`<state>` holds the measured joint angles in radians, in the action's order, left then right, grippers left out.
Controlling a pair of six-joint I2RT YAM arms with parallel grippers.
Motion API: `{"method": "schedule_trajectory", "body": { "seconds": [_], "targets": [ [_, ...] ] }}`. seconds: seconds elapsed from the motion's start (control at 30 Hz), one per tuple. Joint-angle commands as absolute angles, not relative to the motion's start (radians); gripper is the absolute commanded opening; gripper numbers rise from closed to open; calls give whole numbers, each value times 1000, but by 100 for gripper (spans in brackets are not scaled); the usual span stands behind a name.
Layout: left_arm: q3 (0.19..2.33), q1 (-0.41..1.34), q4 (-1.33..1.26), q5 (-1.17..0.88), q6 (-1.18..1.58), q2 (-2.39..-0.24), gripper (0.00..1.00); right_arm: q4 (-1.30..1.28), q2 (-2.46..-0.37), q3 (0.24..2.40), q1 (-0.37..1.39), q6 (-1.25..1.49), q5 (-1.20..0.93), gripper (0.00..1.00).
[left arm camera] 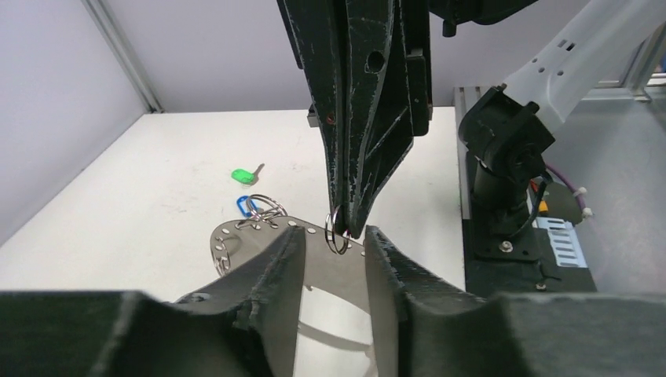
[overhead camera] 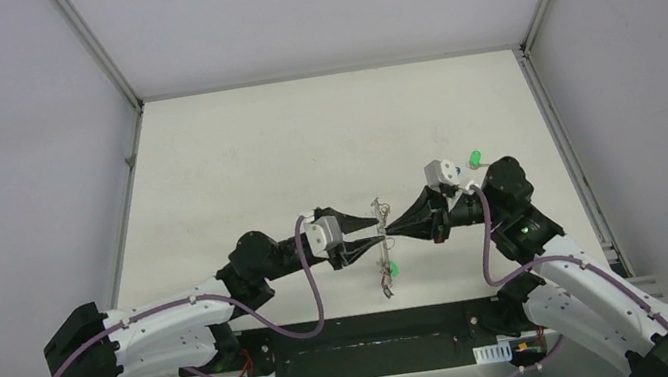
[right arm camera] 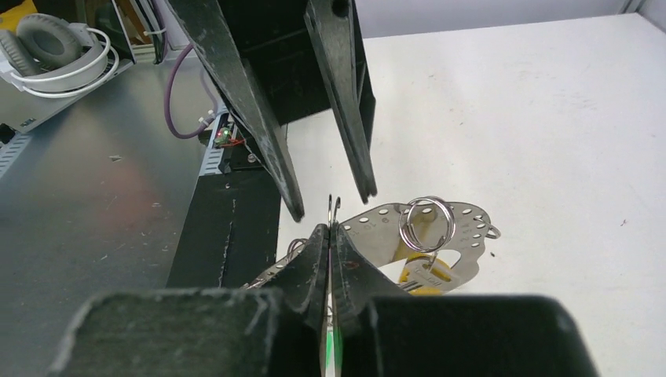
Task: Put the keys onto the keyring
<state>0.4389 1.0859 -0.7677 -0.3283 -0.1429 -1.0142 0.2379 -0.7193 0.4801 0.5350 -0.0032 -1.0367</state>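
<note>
**Left wrist view: split ring pinched at the loop, left jaws parted**

The right gripper (left arm camera: 346, 229) reaches in level from the side with its fingers pressed together on a small silvery split ring (left arm camera: 338, 234). The ring sits right at the rim of the keyring (left arm camera: 228, 239), a large flat silvery metal loop pierced with holes. The keyring sits between the two grippers, over the near middle of the white table (overhead camera: 303, 143). It looks lifted off the surface, though no view settles that.

The left gripper (right arm camera: 332, 206) stands partly open, one finger on each side of the small ring, holding nothing. A second split ring (right arm camera: 426, 224) and a yellow tag (right arm camera: 424, 275) hang on the loop. A key with a green plastic tag (overhead camera: 474, 158) lies loose on the table beside the right arm.

The step in hand appears to be working the pinched ring onto the loop. A green sliver under the right fingers suggests this ring carries a tagged key. Next, the left jaws would need to open wider and back away from the keyring. The right gripper could then feed the ring along without twisting the thin band.
</note>
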Motion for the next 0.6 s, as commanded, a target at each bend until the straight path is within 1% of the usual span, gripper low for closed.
{"method": "schedule_trajectory", "body": {
  "seconds": [0.0,0.1,0.17,0.27,0.4,0.57],
  "targets": [
    [479,1090,-686,-294,-150,-938,39,112,-702,566,540,-74,-1021,0],
    [526,1090,-521,-278,-176,-906,45,-74,-716,617,540,-158,-984,0],
    [565,1090,-390,-272,-195,-904,46,-222,-733,657,540,-213,-953,0],
    [620,1090,-261,-277,-222,-928,47,-375,-771,718,540,-277,-925,0],
    [662,1089,-207,-307,-233,-981,47,-526,-823,787,544,-308,-912,0],
    [715,1090,-203,-355,-232,-1072,45,-679,-875,867,553,-434,-815,0]
  ]
}}
